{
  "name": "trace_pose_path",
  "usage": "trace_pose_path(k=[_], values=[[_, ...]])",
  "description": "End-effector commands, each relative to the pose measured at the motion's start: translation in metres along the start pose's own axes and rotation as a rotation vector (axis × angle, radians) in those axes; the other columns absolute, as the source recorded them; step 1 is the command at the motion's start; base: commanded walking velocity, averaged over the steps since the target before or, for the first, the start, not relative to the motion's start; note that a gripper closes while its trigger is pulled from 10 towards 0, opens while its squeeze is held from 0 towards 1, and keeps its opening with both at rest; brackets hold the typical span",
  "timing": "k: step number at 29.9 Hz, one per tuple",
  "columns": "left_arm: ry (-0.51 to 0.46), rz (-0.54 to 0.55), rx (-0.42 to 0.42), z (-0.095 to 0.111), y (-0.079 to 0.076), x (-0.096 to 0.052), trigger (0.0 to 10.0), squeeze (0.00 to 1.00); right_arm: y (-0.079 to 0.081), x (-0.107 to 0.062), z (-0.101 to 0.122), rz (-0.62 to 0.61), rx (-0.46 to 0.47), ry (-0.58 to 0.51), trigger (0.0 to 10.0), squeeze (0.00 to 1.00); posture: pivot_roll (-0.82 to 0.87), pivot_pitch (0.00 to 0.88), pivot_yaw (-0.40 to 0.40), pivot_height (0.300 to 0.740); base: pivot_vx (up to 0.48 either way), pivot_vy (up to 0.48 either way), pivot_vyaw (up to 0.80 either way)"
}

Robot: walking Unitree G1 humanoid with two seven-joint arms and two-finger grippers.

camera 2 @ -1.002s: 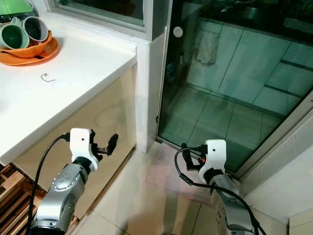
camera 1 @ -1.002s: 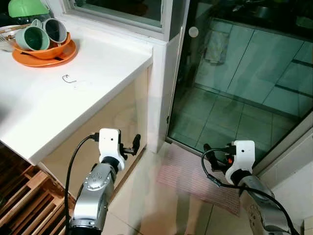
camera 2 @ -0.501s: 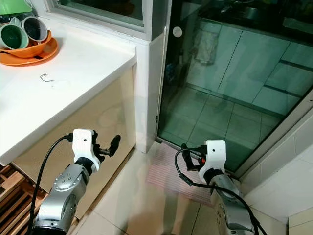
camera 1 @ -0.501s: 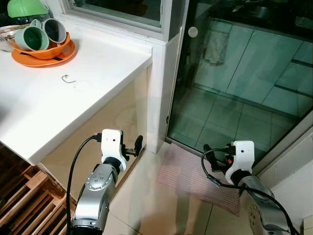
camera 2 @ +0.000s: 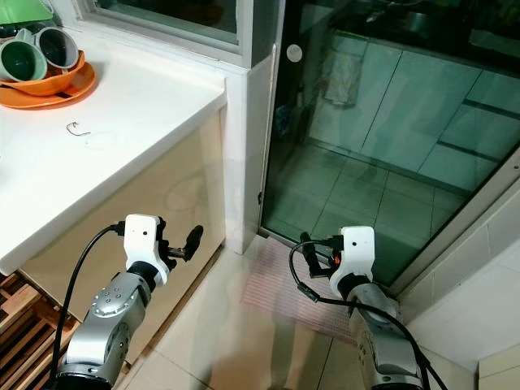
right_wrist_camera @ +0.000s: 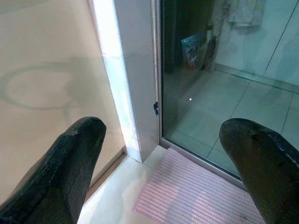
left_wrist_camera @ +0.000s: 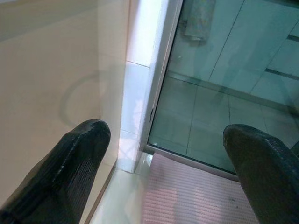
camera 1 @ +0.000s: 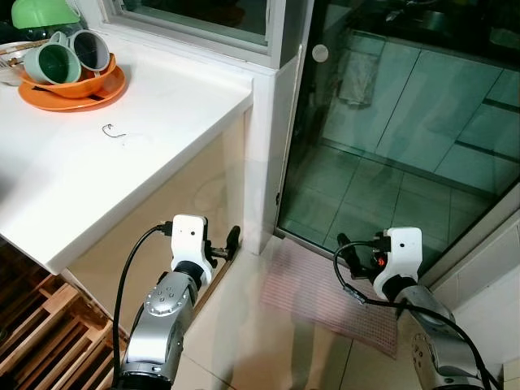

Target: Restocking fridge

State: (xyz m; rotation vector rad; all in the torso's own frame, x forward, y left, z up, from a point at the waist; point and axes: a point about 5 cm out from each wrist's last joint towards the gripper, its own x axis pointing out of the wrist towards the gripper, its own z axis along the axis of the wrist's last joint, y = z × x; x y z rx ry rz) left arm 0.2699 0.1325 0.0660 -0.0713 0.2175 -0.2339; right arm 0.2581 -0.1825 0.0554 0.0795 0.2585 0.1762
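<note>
No fridge or stock item is in view. My left gripper [camera 1: 231, 242] hangs low beside the beige cabinet front [camera 1: 162, 203] under the counter; in the left wrist view its two black fingers [left_wrist_camera: 79, 158] stand wide apart with nothing between them. My right gripper [camera 1: 344, 247] hangs over the far edge of the pink floor mat [camera 1: 317, 296], close to the glass door [camera 1: 390, 122]. Its fingers [right_wrist_camera: 70, 158] are also spread and hold nothing.
A white counter [camera 1: 122, 162] on the left carries an orange plate [camera 1: 77, 88] with green cups [camera 1: 53, 63] and a small metal hook [camera 1: 112, 130]. A white pillar [camera 1: 264, 162] separates the counter from the glass door. Wooden slats [camera 1: 41, 341] lie at the lower left.
My left arm has drifted a little lower and towards the pillar. The right arm has barely shifted. Both grippers stay open.
</note>
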Motion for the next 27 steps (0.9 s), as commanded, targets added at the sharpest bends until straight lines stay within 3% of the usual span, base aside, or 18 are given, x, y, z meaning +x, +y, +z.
trace_pose_path(k=[1,27], values=[[0.002,-0.011,0.005,-0.001,-0.003,0.002,10.0,0.0,-0.002,0.001,0.002,-0.007,-0.024,-0.003,10.0,0.14,-0.04,0.0,-0.055,0.74,0.0,0.0,0.0],[0.023,0.078,0.038,-0.003,0.016,0.003,10.0,0.0,-0.002,0.004,-0.003,-0.007,-0.015,-0.002,10.0,0.14,-0.04,0.0,-0.046,0.74,0.0,0.0,0.0]])
